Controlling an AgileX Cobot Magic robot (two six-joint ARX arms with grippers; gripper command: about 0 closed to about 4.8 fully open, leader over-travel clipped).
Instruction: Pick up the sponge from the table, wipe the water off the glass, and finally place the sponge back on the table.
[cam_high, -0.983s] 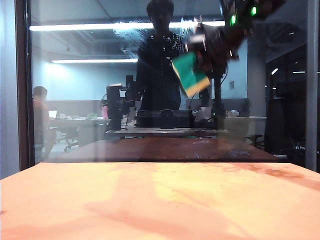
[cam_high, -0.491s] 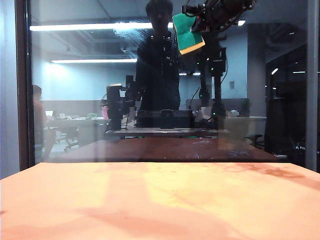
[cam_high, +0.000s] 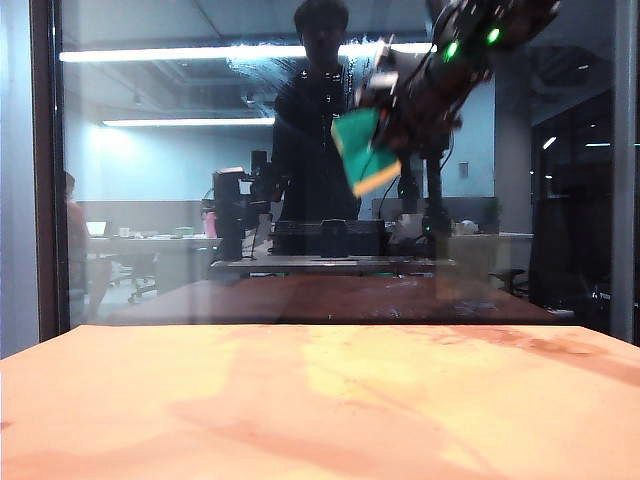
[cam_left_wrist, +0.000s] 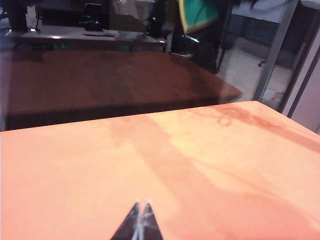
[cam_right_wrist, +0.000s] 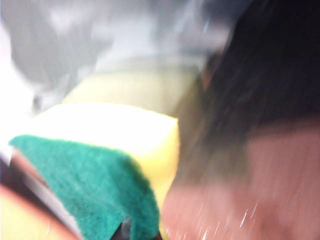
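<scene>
The sponge (cam_high: 364, 152) is up against the glass (cam_high: 180, 180), high above the table (cam_high: 320, 410), grasped by the right pincer (cam_high: 385, 125). Whitish water (cam_high: 262, 72) streaks lie nearby. The left pincer (cam_left_wrist: 139, 207) hangs clenched and empty, low over the table.

Right gripper (cam_high: 385, 120) raised, left gripper (cam_left_wrist: 140, 212) low, jaws together.

1. An office: the glass (cam_high: 200, 200) mirrors long ceiling strip lights (cam_high: 180, 53) and desks (cam_high: 150, 245).
2. A seated worker (cam_high: 78, 240) shows near the glass's left frame, above the orange worktop (cam_high: 300, 410).
</scene>
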